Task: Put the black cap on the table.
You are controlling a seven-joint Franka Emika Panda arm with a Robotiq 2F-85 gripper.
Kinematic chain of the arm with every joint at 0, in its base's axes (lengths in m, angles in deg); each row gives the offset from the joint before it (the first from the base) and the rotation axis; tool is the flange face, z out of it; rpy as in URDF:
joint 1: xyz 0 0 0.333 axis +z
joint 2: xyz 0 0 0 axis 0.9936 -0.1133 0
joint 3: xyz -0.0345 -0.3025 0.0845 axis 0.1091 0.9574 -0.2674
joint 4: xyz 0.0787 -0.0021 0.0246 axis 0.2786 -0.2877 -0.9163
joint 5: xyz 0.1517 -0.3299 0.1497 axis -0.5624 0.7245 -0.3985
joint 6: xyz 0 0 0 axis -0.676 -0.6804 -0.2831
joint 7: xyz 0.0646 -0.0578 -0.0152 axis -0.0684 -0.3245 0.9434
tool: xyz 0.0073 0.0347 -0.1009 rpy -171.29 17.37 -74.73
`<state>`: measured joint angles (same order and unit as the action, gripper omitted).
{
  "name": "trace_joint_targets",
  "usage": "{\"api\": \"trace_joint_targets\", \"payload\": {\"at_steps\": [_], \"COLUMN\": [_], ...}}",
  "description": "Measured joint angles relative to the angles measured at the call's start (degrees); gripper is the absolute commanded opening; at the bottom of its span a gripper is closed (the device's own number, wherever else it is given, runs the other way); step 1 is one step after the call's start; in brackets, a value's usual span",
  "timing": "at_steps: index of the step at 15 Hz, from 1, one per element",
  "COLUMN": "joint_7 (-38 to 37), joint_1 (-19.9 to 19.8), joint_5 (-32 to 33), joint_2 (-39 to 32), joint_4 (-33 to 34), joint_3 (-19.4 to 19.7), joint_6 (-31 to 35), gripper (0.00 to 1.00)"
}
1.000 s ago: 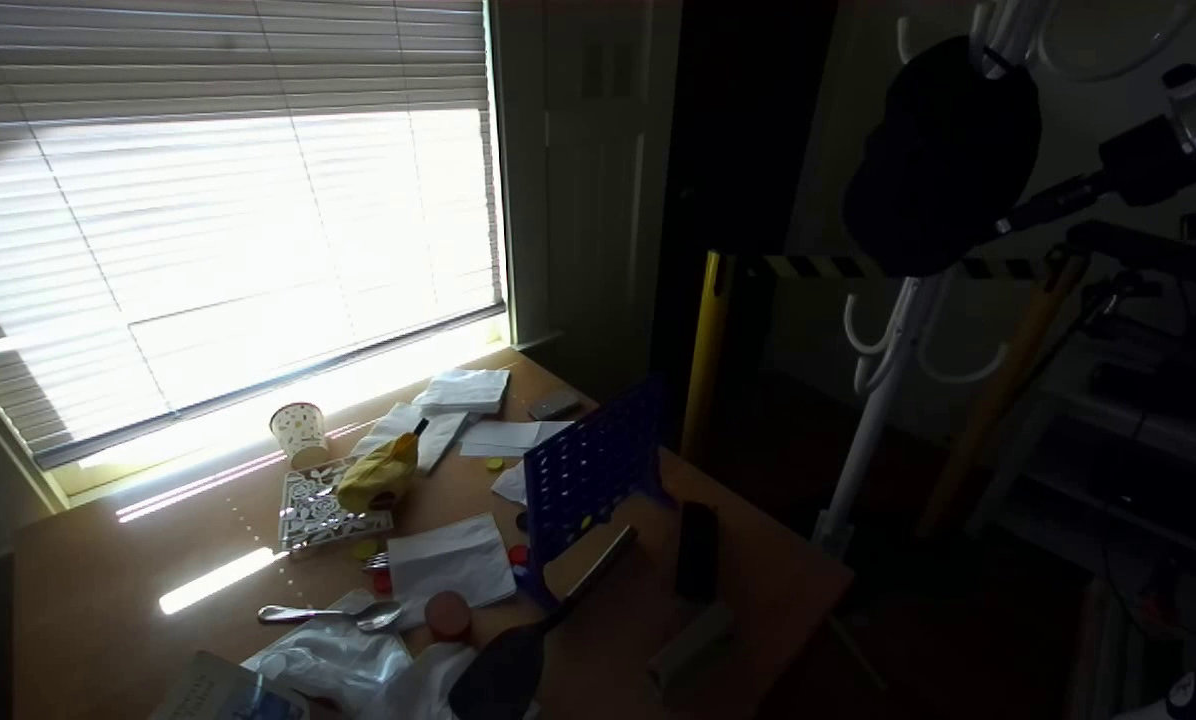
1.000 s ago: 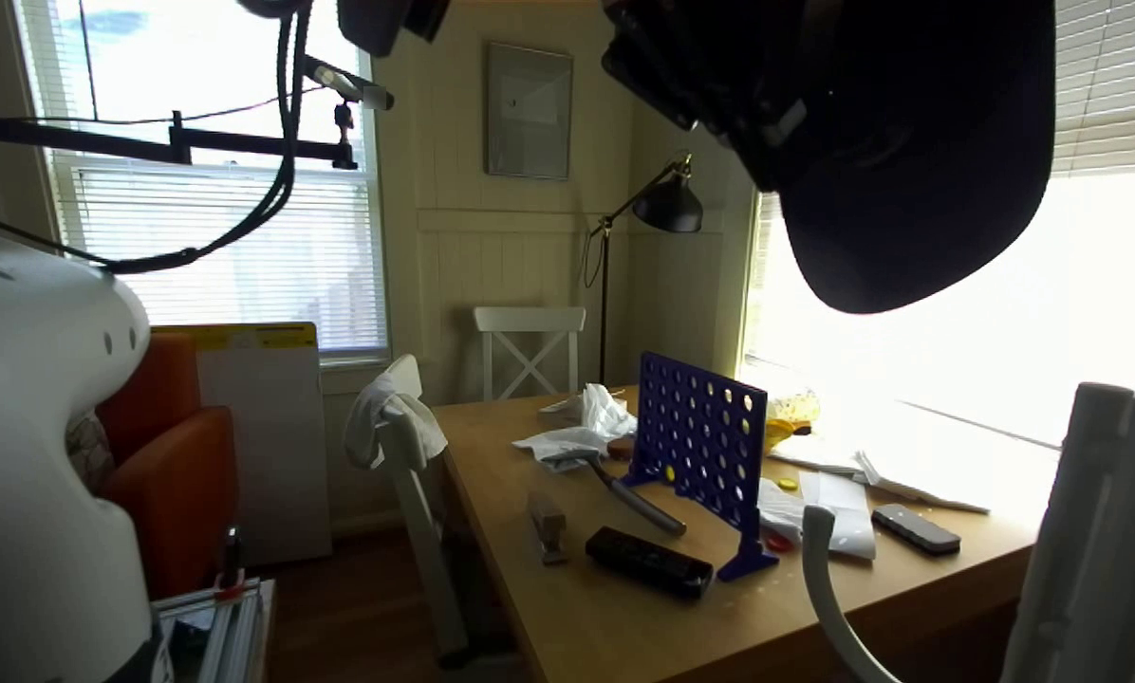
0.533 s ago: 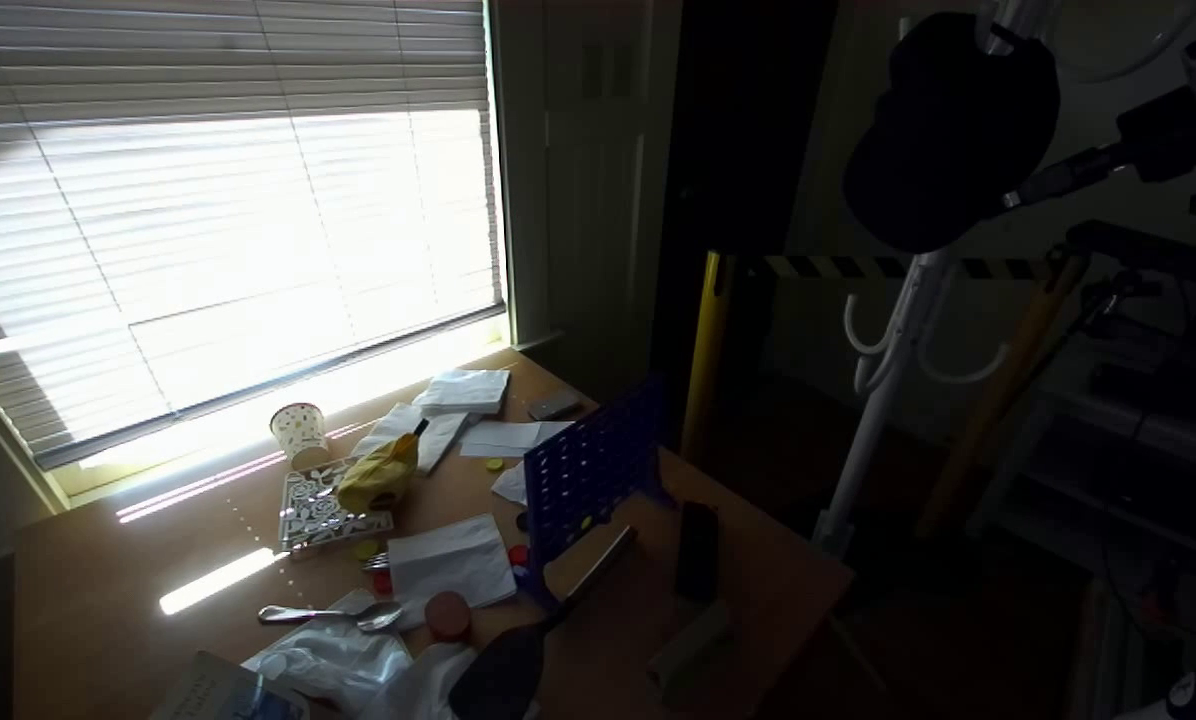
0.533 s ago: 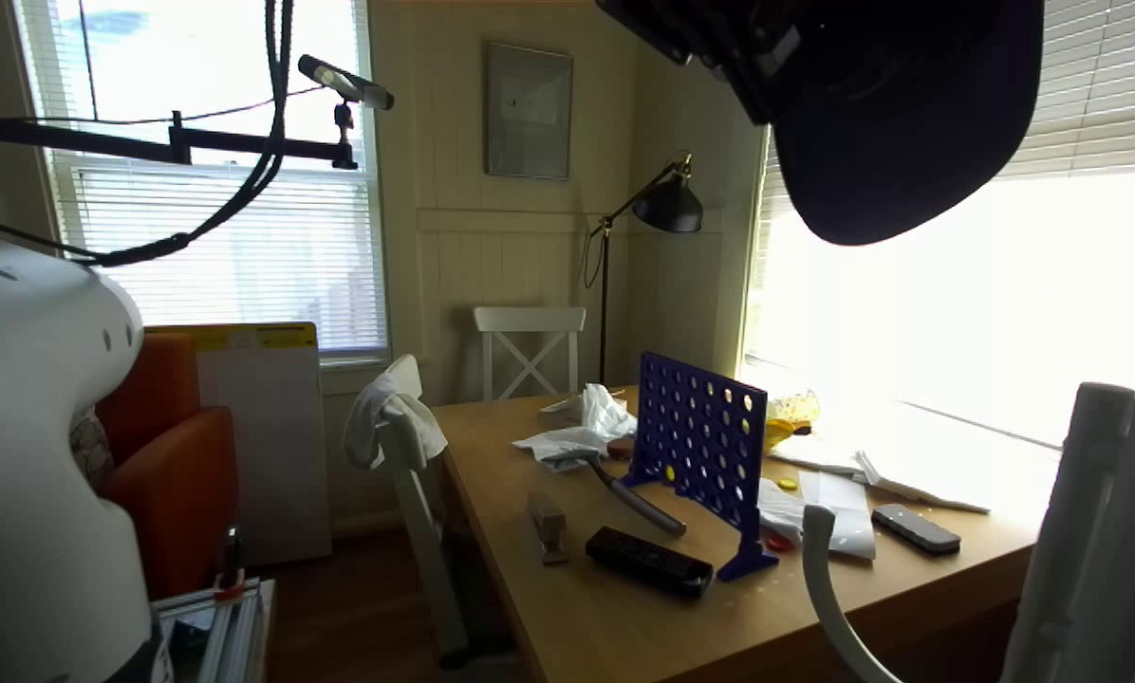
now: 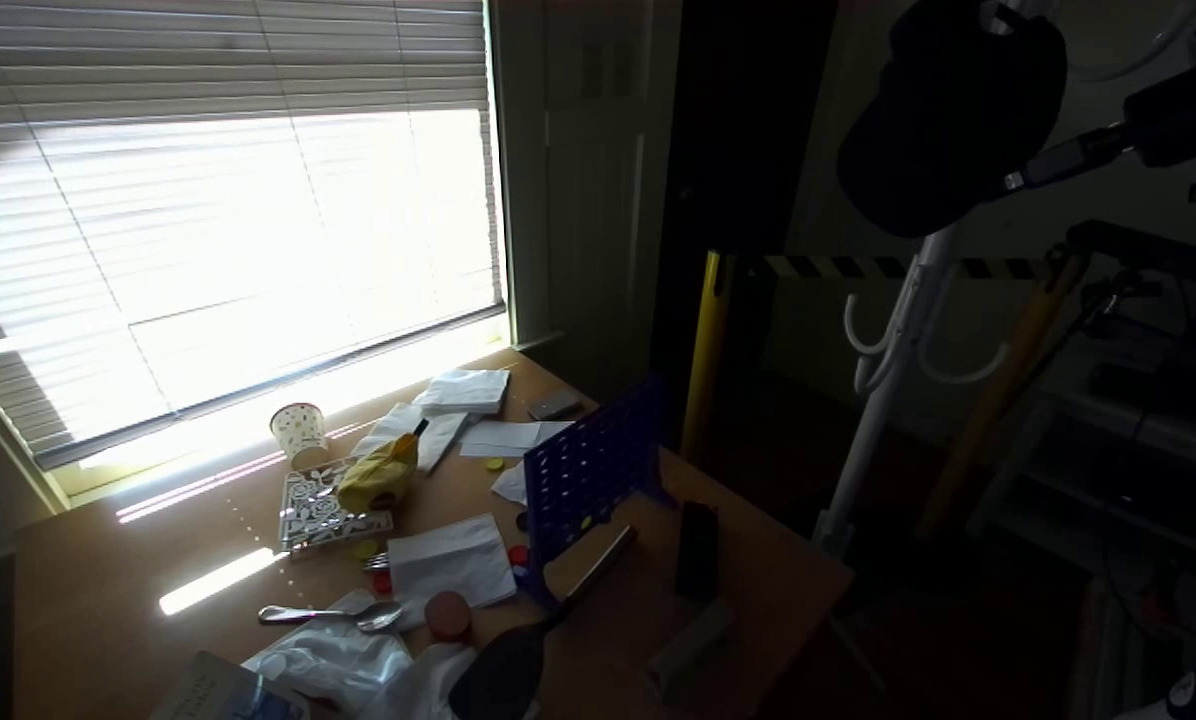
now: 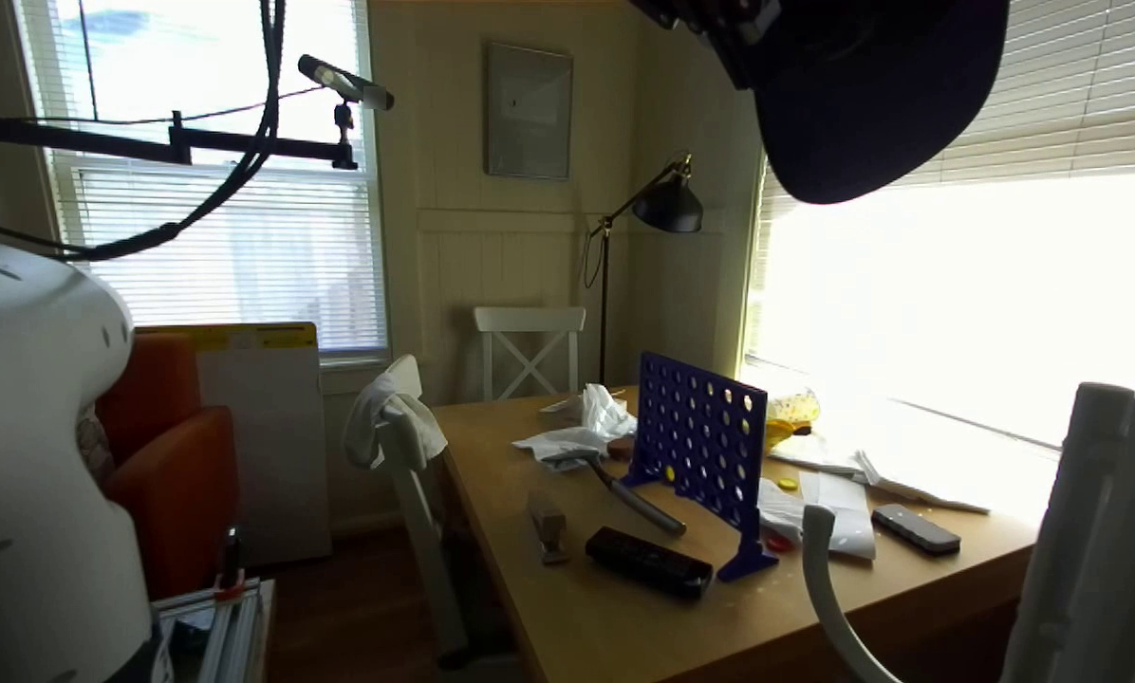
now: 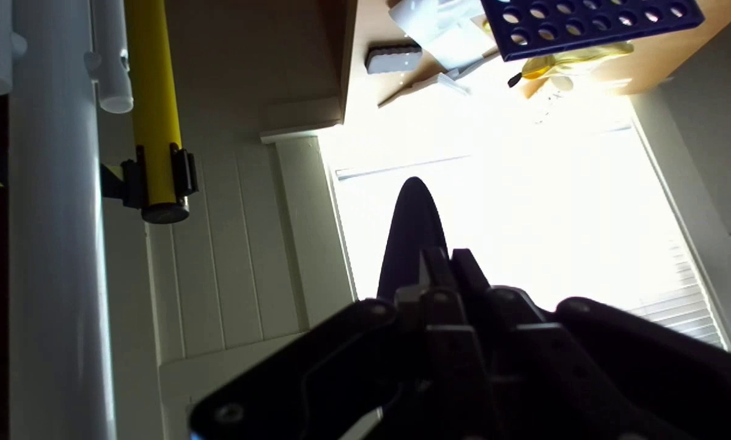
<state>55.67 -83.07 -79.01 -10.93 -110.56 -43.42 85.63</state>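
The black cap (image 5: 948, 125) is a dark rounded shape high up in front of the white coat rack; it also shows at the top of an exterior view (image 6: 881, 104), and its thin edge stands up behind the fingertips in the wrist view (image 7: 409, 232). My gripper (image 5: 1003, 187) is shut on the cap's edge; its fingers also show in an exterior view (image 6: 748, 52), and they are pinched together in the wrist view (image 7: 451, 256). Whether the cap touches the rack is unclear. The light-brown wooden table (image 5: 88, 620) stands well below and apart from the cap.
The white coat rack (image 5: 873, 440) with hooks stands beside the table and right by the cap. A yellow post (image 5: 706, 360) stands behind. On the table are a blue upright grid (image 6: 700, 446), a black remote (image 6: 648, 562), papers, a spatula (image 5: 503, 665) and a cup (image 5: 300, 432).
The gripper and cap have risen over the last second, with the cap's lower edge higher in both exterior views. The gripper stays shut on it. Things on the table have not moved.
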Motion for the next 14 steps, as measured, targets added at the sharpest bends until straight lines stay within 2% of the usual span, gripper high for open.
{"api": "trace_joint_targets", "payload": {"at_steps": [6, 14], "joint_7": [2.0, 12.2], "joint_1": [3.4, 5.0], "joint_5": [-4.2, -5.6], "joint_2": [0.1, 0.1], "joint_4": [2.1, 6.7], "joint_3": [1.1, 1.5], "joint_6": [-1.8, -22.6], "gripper": [0.01, 0.01]}}
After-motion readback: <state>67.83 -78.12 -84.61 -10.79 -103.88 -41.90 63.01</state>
